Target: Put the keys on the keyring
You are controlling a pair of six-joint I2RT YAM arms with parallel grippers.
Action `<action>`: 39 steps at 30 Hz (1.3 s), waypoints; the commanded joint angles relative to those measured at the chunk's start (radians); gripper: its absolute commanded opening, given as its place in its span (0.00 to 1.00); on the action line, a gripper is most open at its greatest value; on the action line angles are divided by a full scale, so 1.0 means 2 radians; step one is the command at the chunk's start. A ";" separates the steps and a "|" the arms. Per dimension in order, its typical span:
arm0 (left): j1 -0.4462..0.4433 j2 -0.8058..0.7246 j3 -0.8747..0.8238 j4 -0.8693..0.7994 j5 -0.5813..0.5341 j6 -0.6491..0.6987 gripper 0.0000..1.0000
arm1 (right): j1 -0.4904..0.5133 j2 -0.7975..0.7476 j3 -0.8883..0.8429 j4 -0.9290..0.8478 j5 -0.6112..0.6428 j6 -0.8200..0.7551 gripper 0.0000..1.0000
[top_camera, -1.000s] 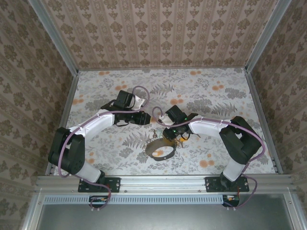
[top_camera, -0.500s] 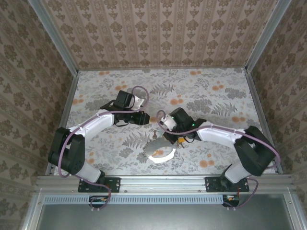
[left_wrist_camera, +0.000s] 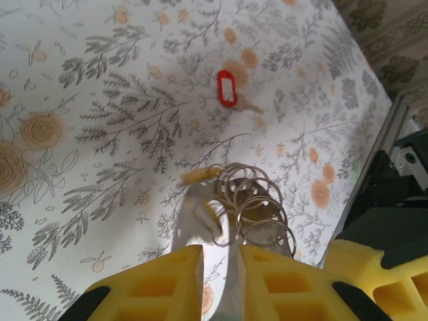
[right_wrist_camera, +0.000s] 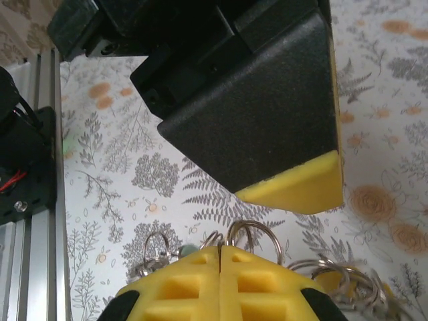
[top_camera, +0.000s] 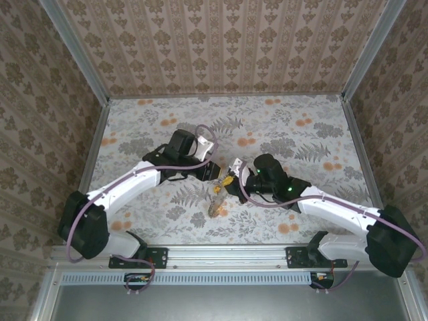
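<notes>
Against the earlier frame, the arms are drawn together and the keyring (top_camera: 215,204) is raised over the middle of the bench (top_camera: 321,127), pinched in the closed right end effector. The left end effector is narrowed alongside. One red key (left_wrist_camera: 227,88) is left unthreaded.

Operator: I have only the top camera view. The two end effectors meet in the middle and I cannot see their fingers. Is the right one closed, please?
Observer: Yes. The right end effector has its fingers pressed together, and small metal rings stick out just beyond them.
Operator: And the left one?
Observer: The left end effector is partly open and holds nothing.
Operator: Is any key lying on the table?
Observer: A red key lies flat on the table, apart from the rings.
</notes>
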 commanded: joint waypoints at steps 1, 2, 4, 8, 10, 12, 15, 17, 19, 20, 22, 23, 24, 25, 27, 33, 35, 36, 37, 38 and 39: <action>-0.003 -0.029 -0.017 0.004 -0.008 -0.015 0.20 | 0.002 -0.028 -0.009 0.060 -0.006 0.010 0.00; -0.005 -0.036 -0.020 0.005 -0.009 -0.017 0.21 | 0.002 -0.033 -0.014 0.074 -0.004 0.016 0.00; -0.012 -0.047 -0.024 0.007 -0.014 -0.021 0.20 | 0.002 -0.038 -0.020 0.095 -0.006 0.028 0.00; -0.028 -0.059 -0.030 0.006 -0.022 -0.023 0.20 | 0.002 -0.043 -0.028 0.131 -0.003 0.050 0.00; -0.035 -0.064 -0.034 0.008 -0.026 -0.024 0.20 | 0.002 -0.045 -0.031 0.143 -0.005 0.059 0.00; -0.039 -0.067 -0.036 0.007 -0.030 -0.026 0.20 | 0.002 -0.050 -0.035 0.156 -0.008 0.068 0.00; -0.042 -0.074 -0.046 0.000 -0.043 -0.026 0.20 | 0.000 -0.063 -0.043 0.171 -0.016 0.076 0.00; -0.038 -0.082 -0.049 -0.008 -0.050 -0.023 0.20 | -0.001 -0.068 -0.042 0.172 -0.025 0.078 0.00; -0.032 -0.094 -0.050 -0.017 -0.054 -0.020 0.20 | -0.001 -0.072 -0.039 0.167 -0.032 0.078 0.00; -0.028 -0.100 -0.048 -0.022 -0.057 -0.018 0.20 | -0.002 -0.074 -0.038 0.163 -0.032 0.077 0.00; -0.018 -0.116 -0.043 -0.043 -0.063 -0.006 0.25 | -0.002 -0.077 -0.036 0.156 -0.030 0.079 0.00; -0.015 -0.126 -0.041 -0.051 -0.065 0.001 0.29 | -0.002 -0.080 -0.037 0.153 -0.029 0.080 0.00; -0.013 -0.138 -0.041 -0.057 -0.067 0.008 0.34 | -0.004 -0.082 -0.036 0.150 -0.027 0.081 0.00; -0.014 -0.151 -0.042 -0.061 -0.069 0.017 0.39 | -0.005 -0.084 -0.035 0.147 -0.026 0.081 0.00; -0.016 -0.170 -0.045 -0.068 -0.071 0.026 0.45 | -0.007 -0.087 -0.032 0.137 -0.025 0.081 0.00; -0.035 -0.225 -0.072 -0.017 -0.034 0.024 0.45 | -0.011 -0.091 -0.027 0.126 -0.028 0.081 0.00; -0.047 -0.227 -0.073 -0.007 -0.032 0.027 0.45 | -0.011 -0.089 -0.022 0.122 -0.032 0.081 0.00; -0.051 -0.224 -0.071 -0.006 -0.031 0.029 0.44 | -0.011 -0.089 -0.021 0.122 -0.035 0.082 0.00; -0.054 -0.218 -0.068 -0.005 -0.030 0.032 0.42 | -0.011 -0.089 -0.020 0.122 -0.037 0.083 0.00; -0.056 -0.213 -0.067 -0.001 -0.031 0.033 0.41 | -0.011 -0.089 -0.019 0.123 -0.041 0.083 0.00; -0.057 -0.208 -0.067 0.003 -0.034 0.034 0.39 | -0.011 -0.089 -0.019 0.126 -0.045 0.084 0.00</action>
